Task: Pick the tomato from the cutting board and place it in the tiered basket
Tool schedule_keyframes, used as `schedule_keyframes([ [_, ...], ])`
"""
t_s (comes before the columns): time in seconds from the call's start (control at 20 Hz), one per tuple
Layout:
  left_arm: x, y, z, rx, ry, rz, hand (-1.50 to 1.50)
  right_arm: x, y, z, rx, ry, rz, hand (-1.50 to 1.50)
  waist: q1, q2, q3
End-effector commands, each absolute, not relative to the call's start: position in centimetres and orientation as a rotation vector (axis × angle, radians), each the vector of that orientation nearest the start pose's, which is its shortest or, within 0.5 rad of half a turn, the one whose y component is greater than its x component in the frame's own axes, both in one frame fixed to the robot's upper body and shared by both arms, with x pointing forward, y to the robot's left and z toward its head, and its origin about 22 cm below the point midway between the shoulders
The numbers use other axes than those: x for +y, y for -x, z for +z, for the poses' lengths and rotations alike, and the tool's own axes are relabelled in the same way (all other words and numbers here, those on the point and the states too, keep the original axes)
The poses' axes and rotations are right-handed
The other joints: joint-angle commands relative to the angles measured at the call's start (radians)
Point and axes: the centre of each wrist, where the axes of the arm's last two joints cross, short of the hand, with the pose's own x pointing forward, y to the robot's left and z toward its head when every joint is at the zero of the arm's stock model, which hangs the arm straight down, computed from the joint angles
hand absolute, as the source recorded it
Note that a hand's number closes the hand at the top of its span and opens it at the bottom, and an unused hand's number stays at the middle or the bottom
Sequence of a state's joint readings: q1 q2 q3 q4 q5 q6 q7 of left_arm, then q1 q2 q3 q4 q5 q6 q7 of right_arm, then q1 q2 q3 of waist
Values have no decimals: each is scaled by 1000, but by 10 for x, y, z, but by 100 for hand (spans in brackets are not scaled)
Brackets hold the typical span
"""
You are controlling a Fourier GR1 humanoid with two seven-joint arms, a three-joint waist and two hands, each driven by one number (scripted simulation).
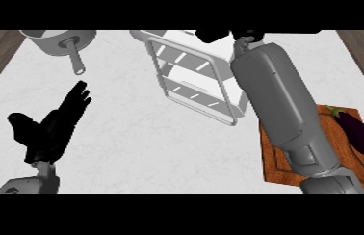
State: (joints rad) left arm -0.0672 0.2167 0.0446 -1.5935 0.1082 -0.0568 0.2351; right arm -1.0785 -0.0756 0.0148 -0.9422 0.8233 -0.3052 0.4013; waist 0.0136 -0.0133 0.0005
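The white wire tiered basket (190, 80) stands at the back middle of the counter. My right forearm reaches up along the basket's right side. My right hand (214, 35) shows only as black parts at the view's top edge, above the basket's far end. No tomato shows anywhere; the hand and arm may hide it. The wooden cutting board (273, 158) lies at the right, largely covered by my right forearm. My left hand (51, 126) rests open at the lower left, fingers pointing up.
A purple eggplant (351, 125) lies on the board's right part, near the view's edge. A grey pot (59, 40) with a long handle sits at the back left. Wooden counter edges show at both top corners.
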Motion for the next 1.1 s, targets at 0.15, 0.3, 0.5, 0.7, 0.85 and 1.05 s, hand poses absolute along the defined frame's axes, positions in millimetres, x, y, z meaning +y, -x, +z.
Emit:
schedule_keyframes([
  [0.15, 292, -248, 33, -1419, -57, -94, 0, -79, -427, 182, -1741, 798, 350, -150, 6, 17, -1],
  [0.3, 274, -259, 32, -1413, -45, -94, 0, -108, -438, 200, -1768, 735, 212, -150, 2, 19, 0],
  [0.5, 280, -261, 41, -1412, -76, -99, 0, -125, -433, 224, -1804, 581, 41, -150, -8, 14, 0],
  [0.7, 277, -259, 35, -1423, -75, -84, 0, -143, -428, 222, -1834, 528, -173, -150, -9, 14, 0],
  [0.85, 292, -255, 31, -1410, -64, -91, 0, -175, -425, 227, -1838, 539, -275, -150, -16, 11, 0],
  [1.05, 298, -260, 24, -1400, -92, -72, 0, -232, -413, 248, -1876, 612, -380, -150, -30, 11, 0],
])
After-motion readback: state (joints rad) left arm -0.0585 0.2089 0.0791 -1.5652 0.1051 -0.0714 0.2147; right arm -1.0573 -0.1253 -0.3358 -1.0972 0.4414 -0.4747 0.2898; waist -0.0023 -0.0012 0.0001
